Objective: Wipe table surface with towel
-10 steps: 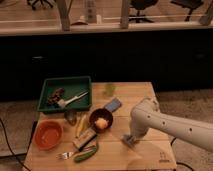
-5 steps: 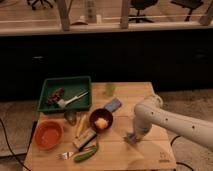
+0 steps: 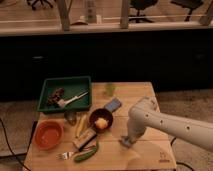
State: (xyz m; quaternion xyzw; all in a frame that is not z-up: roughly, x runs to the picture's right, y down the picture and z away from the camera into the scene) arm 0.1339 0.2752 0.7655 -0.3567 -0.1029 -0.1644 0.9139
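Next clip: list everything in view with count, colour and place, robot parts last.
table surface: 1, light wood, centre
tray: 1, green, back left, holds a pale-handled utensil and something dark
orange bowl: 1, orange, front left
dark bowl: 1, dark, mid table, something yellow inside
block: 1, blue-grey, just behind the dark bowl
small green object: 1, pale green, back centre
long yellow item: 1, yellow-green, left of the dark bowl
tan box: 1, tan, in front of the dark bowl
long green item: 1, green, front edge
fork: 1, silvery, front edge
towel: 1, grey-blue, front, right of centre
arm: 1, white, from the right
gripper: 1, down on the towel
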